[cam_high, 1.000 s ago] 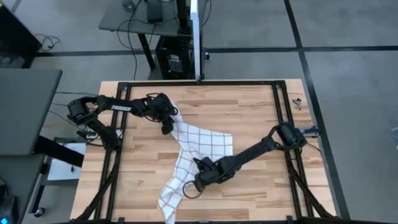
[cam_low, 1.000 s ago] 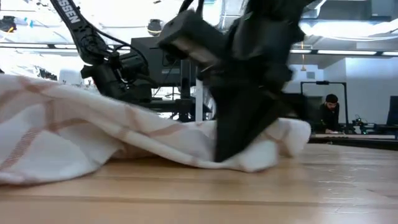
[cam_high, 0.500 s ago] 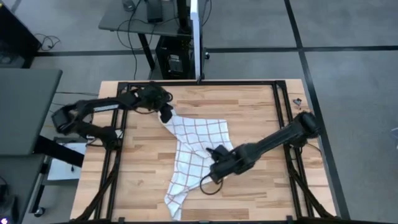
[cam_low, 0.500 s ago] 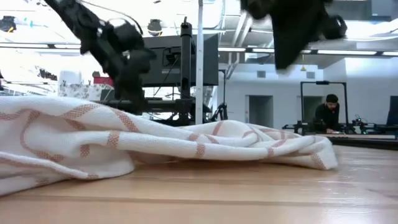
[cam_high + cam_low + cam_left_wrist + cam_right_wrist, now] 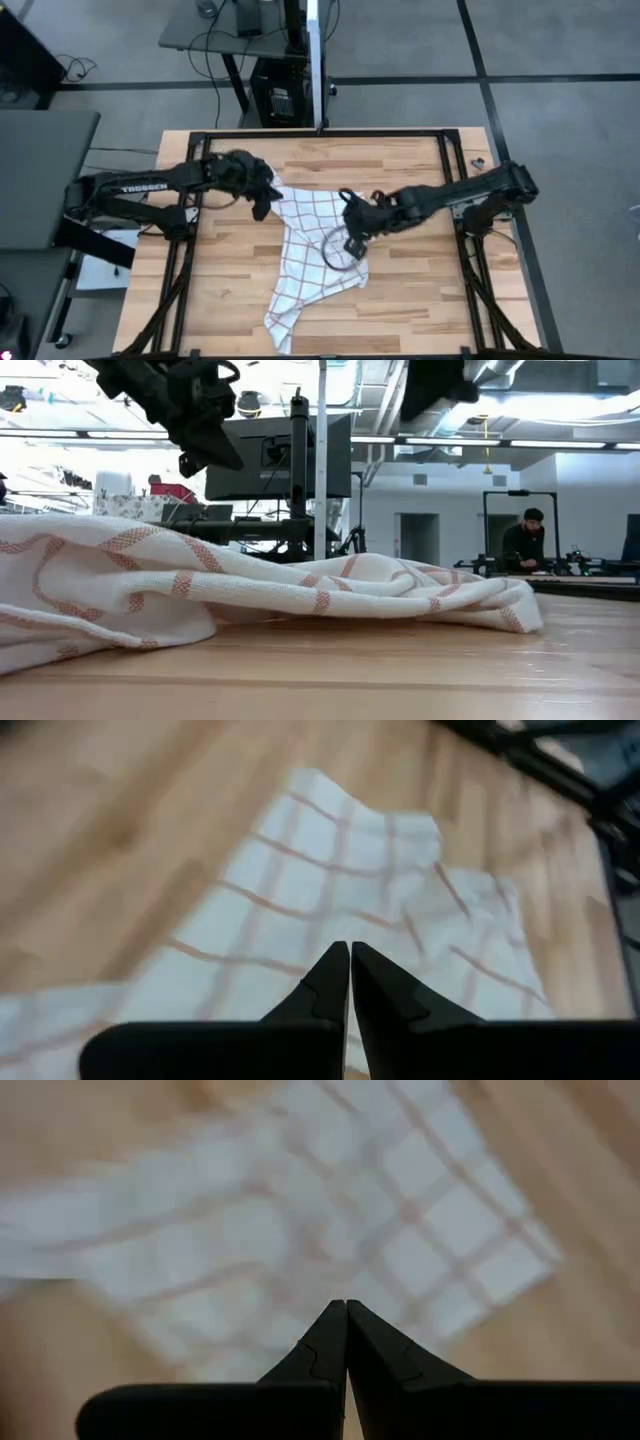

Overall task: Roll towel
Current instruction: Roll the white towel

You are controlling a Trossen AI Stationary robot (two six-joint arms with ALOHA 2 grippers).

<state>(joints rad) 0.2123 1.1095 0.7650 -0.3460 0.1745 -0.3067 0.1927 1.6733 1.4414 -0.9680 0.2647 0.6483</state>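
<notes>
Towel: the checked towel (image 5: 310, 250) lies crumpled and skewed across the middle of the bench (image 5: 400, 300), one corner trailing toward the near edge; no roll has started.
Left gripper: the left gripper (image 5: 262, 205) hangs above the towel's far-left corner, jaws pressed together on nothing.
Right gripper: the right gripper (image 5: 354, 243) hovers over the towel's right side, jaws likewise closed and empty.
Risk, wrinkles: rolling from this bunched shape would likely give a lopsided, loose roll.
Risk, grasp: closed jaws coming down would only push the cloth and bunch it further.
Risk, crowding: both arms meet over one small patch and could collide.
</notes>
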